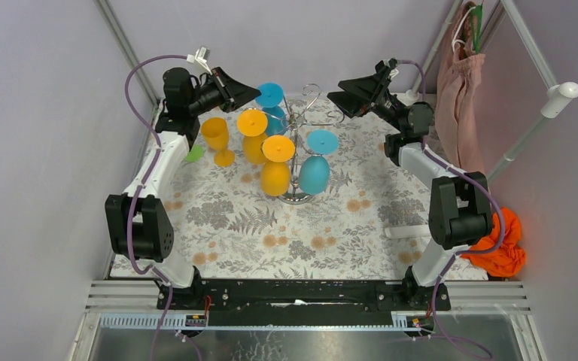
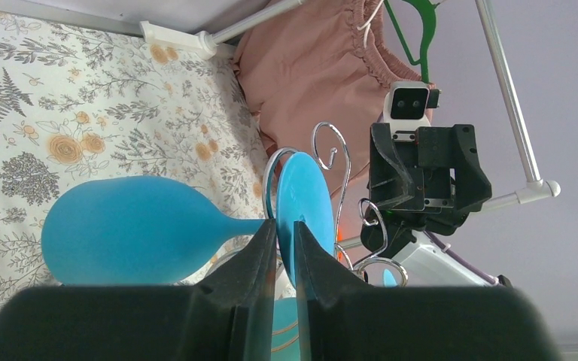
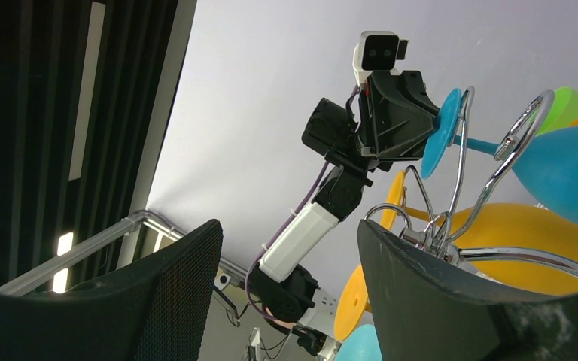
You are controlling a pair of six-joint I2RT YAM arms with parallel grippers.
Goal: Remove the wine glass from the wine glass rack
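A: Where is the blue wine glass [image 2: 135,229]?
B: Hanging by its foot from a scroll arm of the wine glass rack [image 1: 296,197], not yet lifted off.
A: And the grippers?
B: The left gripper [image 2: 284,232] pinches the foot's rim. The right gripper [image 3: 290,241] sits spread apart beside the rack. Sliding the glass out is left to do.

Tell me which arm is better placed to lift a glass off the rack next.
Left. The left gripper has its fingers pinching the foot of the blue wine glass hanging on the wine glass rack; the right gripper is open, holding nothing.
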